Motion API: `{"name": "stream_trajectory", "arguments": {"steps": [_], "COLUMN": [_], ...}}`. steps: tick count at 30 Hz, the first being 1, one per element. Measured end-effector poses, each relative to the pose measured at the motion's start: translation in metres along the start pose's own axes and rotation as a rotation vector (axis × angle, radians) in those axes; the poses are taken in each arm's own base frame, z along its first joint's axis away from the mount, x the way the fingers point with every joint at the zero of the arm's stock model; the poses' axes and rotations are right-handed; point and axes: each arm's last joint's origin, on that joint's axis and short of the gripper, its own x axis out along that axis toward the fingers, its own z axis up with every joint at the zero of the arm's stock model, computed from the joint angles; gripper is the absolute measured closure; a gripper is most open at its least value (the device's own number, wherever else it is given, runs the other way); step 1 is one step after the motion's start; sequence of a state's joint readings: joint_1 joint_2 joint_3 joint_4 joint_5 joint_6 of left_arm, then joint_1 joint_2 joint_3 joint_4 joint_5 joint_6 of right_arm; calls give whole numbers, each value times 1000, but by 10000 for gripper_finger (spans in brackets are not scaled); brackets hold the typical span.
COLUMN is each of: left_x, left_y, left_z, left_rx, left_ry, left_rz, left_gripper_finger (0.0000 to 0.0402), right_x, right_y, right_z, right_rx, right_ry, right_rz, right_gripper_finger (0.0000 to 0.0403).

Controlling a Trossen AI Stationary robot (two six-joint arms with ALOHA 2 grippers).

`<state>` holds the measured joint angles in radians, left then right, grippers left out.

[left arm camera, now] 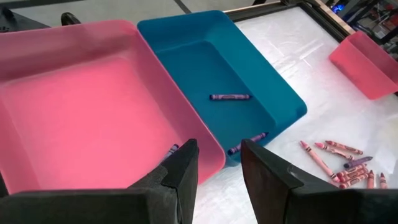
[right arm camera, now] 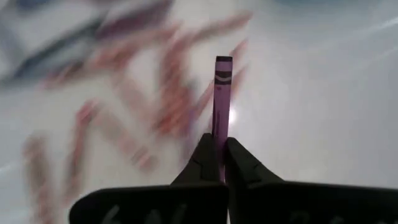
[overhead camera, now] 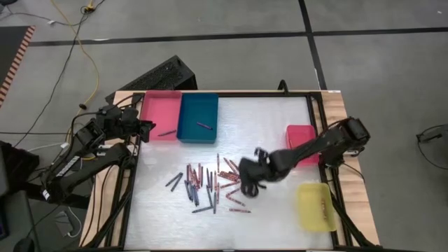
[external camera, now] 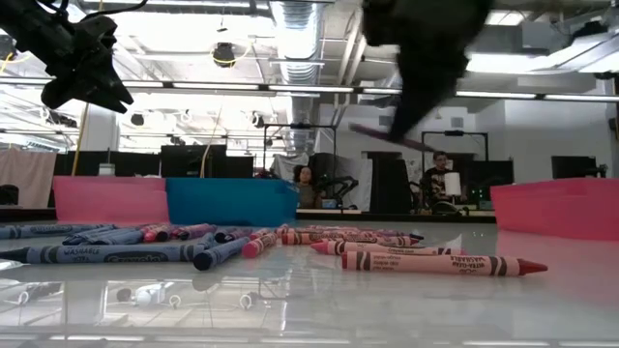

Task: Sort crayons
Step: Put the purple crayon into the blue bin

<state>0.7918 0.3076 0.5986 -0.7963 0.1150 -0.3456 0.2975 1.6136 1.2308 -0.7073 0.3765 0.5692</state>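
Several crayons (overhead camera: 210,185), red, pink, blue and dark, lie flat in a loose pile on the white table top; the low view shows them lying side by side (external camera: 290,242). My right gripper (right arm camera: 222,149) hangs above the pile's right part (overhead camera: 248,187) and is shut on a purple crayon (right arm camera: 222,93). My left gripper (left arm camera: 219,155) hovers open over the near corner of the pink tray (overhead camera: 159,115) at the far left, with nothing between its fingers. Two purple crayons lie on the floor of the blue tray (overhead camera: 197,117). My right gripper pinches the purple crayon (right arm camera: 221,134) near its middle between its two fingertips. The crayon runs on along the fingers and sticks out past them. The fingers slant down from the table's right side. The low view shows the crayon (external camera: 387,138) lifted clear of the pile, tilted a little.
A red tray (overhead camera: 302,140) stands at the right edge and a yellow tray (overhead camera: 315,206) at the near right. Pink and blue trays stand side by side at the far left. Bare table top lies near the front edge and between the pile and the far trays.
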Motion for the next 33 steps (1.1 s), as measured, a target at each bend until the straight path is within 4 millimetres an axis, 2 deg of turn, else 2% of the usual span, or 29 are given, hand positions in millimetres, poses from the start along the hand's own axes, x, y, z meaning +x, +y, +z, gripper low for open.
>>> {"name": "stream_trajectory", "arguments": {"steps": [4,9,11,16,20,24,33], "left_x": [0,0,0,0,0,0,0], "left_y": [0,1,1,1,1,2,2], "left_z": [0,0,0,0,1,1,1], "left_rx": [-7,-11,-11,-15,-16,-27,-42], "left_ry": [-6,-9,-9,-10,-16,-25,-28], "left_rz": [17,23,23,25,42,66,72], "left_gripper_finger": [291,291,291,291,291,291,291], "right_x": [7,26,36,46,58,74,112], "right_y": [-23,-47,-57,-81,-99,-116,-144], "right_z": [30,70,81,100,111,129,176], "right_rx": [-2,-36,-49,-31,-24,-48,-116], "right_ry": [-166,-392,-448,-563,-613,-614,-445], "right_rz": [-34,-48,-45,-35,-50,-28,-88], "right_gripper_finger": [402,402,402,402,403,403,403]}}
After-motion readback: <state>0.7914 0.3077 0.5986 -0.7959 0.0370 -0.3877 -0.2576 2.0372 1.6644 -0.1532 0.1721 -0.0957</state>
